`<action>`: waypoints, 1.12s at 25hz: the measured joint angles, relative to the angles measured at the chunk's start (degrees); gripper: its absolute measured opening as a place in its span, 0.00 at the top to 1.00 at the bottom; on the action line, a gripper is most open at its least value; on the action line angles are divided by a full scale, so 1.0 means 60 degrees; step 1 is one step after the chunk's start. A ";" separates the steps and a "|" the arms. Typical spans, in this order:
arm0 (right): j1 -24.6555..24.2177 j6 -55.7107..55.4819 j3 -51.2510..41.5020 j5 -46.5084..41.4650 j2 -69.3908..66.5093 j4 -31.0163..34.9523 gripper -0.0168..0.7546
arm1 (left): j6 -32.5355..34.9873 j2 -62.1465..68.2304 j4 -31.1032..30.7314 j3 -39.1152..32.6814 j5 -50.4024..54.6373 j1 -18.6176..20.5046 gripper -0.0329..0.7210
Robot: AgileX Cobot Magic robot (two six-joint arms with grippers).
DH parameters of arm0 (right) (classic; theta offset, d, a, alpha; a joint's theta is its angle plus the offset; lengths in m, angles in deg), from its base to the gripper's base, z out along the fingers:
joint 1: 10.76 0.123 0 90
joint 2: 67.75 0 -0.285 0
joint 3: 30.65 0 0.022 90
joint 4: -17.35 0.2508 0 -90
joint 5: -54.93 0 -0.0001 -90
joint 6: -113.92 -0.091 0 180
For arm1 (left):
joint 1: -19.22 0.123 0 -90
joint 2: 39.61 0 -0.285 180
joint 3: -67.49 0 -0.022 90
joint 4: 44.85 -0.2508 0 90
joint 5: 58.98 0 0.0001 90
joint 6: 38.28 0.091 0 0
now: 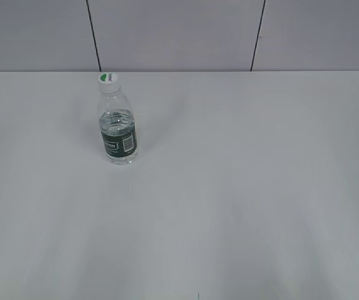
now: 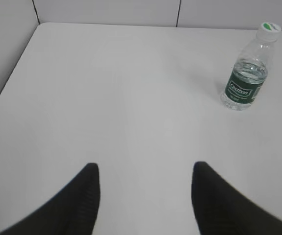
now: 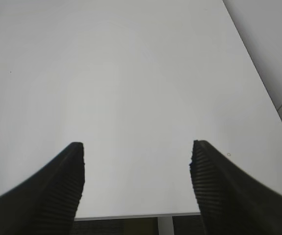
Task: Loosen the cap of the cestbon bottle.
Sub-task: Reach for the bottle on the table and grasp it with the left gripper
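White table (image 1: 229, 206), grey panelled wall (image 1: 179, 31) behind.

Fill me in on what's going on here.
Nothing is being handled yet. The cestbon bottle stands upright on the white table, toward the back left in the exterior view, with the cap on it. The left gripper is open and empty, well short of the bottle, which sits up and to the right in its wrist view. The right gripper is also open, over bare table with no bottle in its view.

Bright, even light; faint shadows.
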State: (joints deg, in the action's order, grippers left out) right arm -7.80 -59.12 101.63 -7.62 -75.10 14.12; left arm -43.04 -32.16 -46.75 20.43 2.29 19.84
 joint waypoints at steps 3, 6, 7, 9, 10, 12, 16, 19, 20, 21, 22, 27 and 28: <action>0.0000 0.0000 0.0000 0.0000 0.0000 0.0000 0.31 | 0.0000 0.0000 0.0000 0.0000 0.0000 0.0000 0.45; 0.0000 0.0000 0.0000 0.0000 0.0000 0.0000 0.31 | 0.0000 0.0000 0.0000 0.0000 0.0000 0.0000 0.45; 0.0000 0.0000 0.0000 0.0000 0.0000 0.0000 0.31 | 0.0000 0.0000 0.0000 0.0000 0.0000 0.0000 0.45; 0.0000 0.0000 0.0000 0.0000 0.0000 0.0000 0.31 | 0.0000 0.0000 0.0000 0.0000 0.0000 0.0000 0.45; 0.0000 0.0000 0.0000 0.0000 0.0000 0.0000 0.31 | 0.0000 0.0000 0.0000 0.0000 0.0000 0.0000 0.45; 0.0000 0.0000 0.0000 0.0000 0.0000 0.0000 0.31 | 0.0000 0.0000 0.0000 0.0000 0.0000 0.0000 0.45; 0.0000 0.0000 0.0000 0.0000 0.0000 0.0000 0.31 | 0.0000 0.0000 0.0000 0.0000 0.0000 0.0000 0.45; 0.0000 0.0000 0.0000 0.0000 0.0000 0.0000 0.31 | 0.0000 0.0000 0.0000 0.0000 0.0000 0.0000 0.45; 0.0000 0.0000 0.0000 0.0000 0.0000 0.0000 0.31 | 0.0000 0.0000 0.0000 0.0000 0.0000 0.0000 0.45; 0.0000 0.0000 0.0000 0.0000 0.0000 0.0000 0.31 | 0.0000 0.0000 0.0000 0.0000 0.0000 0.0000 0.45; 0.0000 0.0000 0.0000 0.0000 0.0000 0.0000 0.31 | 0.0000 0.0000 0.0000 0.0000 0.0000 0.0000 0.45; 0.0000 0.0000 0.0000 0.0000 0.0000 0.0000 0.31 | 0.0000 0.0000 0.0000 0.0000 0.0000 0.0000 0.45; 0.0000 0.0000 0.0000 0.0000 0.0000 0.0000 0.31 | 0.0000 0.0000 0.0000 0.0000 0.0000 0.0000 0.45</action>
State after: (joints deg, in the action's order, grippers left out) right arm -7.80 -59.12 101.63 -7.62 -75.10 14.12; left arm -43.04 -32.16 -46.75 20.43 2.29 19.84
